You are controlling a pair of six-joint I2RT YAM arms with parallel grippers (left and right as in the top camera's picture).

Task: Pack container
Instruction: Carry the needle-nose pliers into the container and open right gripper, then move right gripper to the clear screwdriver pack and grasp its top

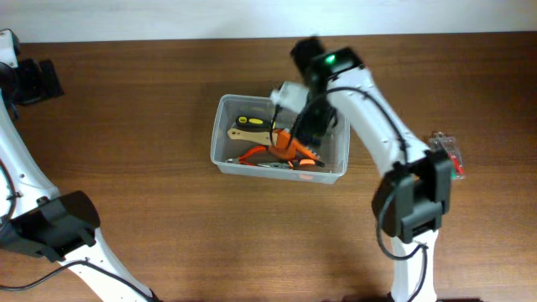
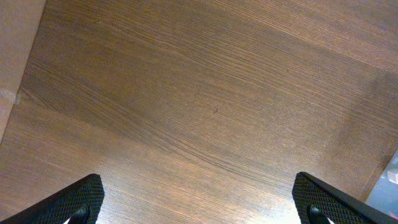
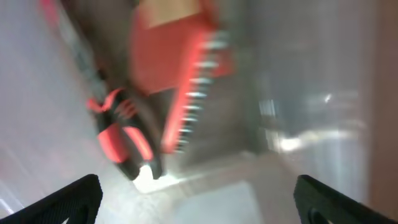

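The clear plastic container [image 1: 225, 144] sits mid-table and holds several hand tools: a yellow-handled one [image 1: 249, 122] and orange-handled pliers [image 1: 267, 152]. My right gripper [image 1: 312, 117] hangs over the container's right half, open and empty. In the right wrist view [image 3: 199, 205] its fingers are wide apart above blurred red and black tool handles [image 3: 124, 137] and the container's pale floor [image 3: 205, 193]. My left gripper [image 2: 199, 205] is open and empty over bare wood at the table's far left.
A small clear case with red contents [image 1: 448, 154] lies on the table at the right, beside my right arm's elbow. The container's corner shows at the right edge of the left wrist view [image 2: 388, 180]. The table's far edge meets a white wall.
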